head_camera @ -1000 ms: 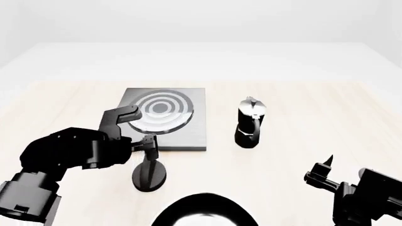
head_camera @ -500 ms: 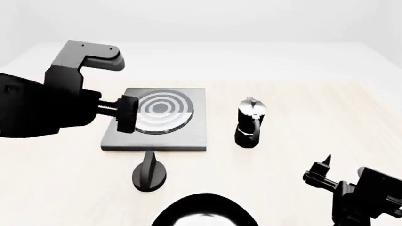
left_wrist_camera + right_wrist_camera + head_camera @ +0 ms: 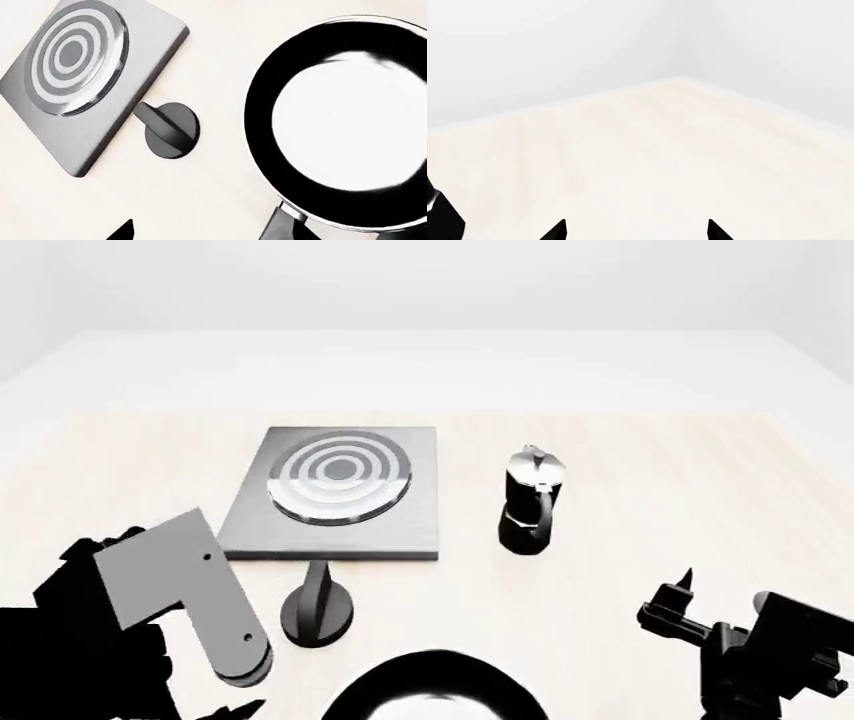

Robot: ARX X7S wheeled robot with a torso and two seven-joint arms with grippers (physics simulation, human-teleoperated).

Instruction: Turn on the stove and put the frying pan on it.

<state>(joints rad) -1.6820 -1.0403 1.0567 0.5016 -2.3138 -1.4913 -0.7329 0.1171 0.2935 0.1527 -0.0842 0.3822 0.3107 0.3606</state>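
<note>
Head view: only the far rim of the pan (image 3: 434, 690), cut off at the near edge of the table (image 3: 667, 470). Left wrist view: nearly the whole pan (image 3: 347, 125), round and black with a glossy pale inside, plus the start of its black handle (image 3: 280, 225). Handle end out of frame.

Stove (image 3: 338, 490) lying flat on the table, a square grey slab with raised concentric rings, bare on top. Same slab in the left wrist view (image 3: 83, 80). Knob (image 3: 318, 608) just beside the stove's near edge, between stove and pan, touching neither; round black base with an upright fin, clearer in the left wrist view (image 3: 170, 129).

Moka pot (image 3: 531, 502) seen in the head view and, in part, at the left edge of the right wrist view, upright, beside the stove on the right.

Left gripper (image 3: 210, 234) above pan and knob, two dark tips spread apart, nothing between them. Right gripper (image 3: 637, 231) over bare table near a corner of the room, tips apart and empty; low on the right in the head view (image 3: 674, 605).
</note>
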